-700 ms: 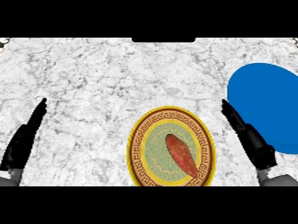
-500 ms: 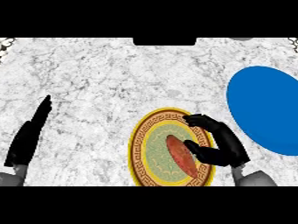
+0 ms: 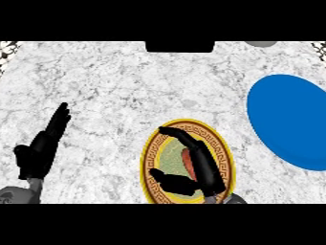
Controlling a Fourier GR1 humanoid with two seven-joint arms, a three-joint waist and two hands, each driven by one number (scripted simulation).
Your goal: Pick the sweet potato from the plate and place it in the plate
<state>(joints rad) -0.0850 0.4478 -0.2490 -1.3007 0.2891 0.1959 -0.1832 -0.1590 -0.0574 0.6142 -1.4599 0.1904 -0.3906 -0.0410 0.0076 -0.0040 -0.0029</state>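
A reddish-brown sweet potato (image 3: 186, 159) lies on a yellow-rimmed patterned plate (image 3: 146, 158) near the counter's front edge. My right hand (image 3: 202, 165) hovers over this plate. Its fingers stretch up and left across the sweet potato and its thumb (image 3: 171, 182) spreads out to the lower left, so only a small strip of the sweet potato shows between them. The hand is open and not closed on it. A plain blue plate (image 3: 296, 122) lies at the right. My left hand (image 3: 42, 146) rests open at the lower left, fingers up.
The white marble counter (image 3: 123, 86) runs wide to the back and left. A dark rectangular object (image 3: 179, 46) sits at the back edge and a small grey object (image 3: 263, 43) at the back right. Patterned tiles show in both back corners.
My right hand has swung left from beside the blue plate to over the patterned plate, and now covers most of the sweet potato. The left hand has shifted only slightly.
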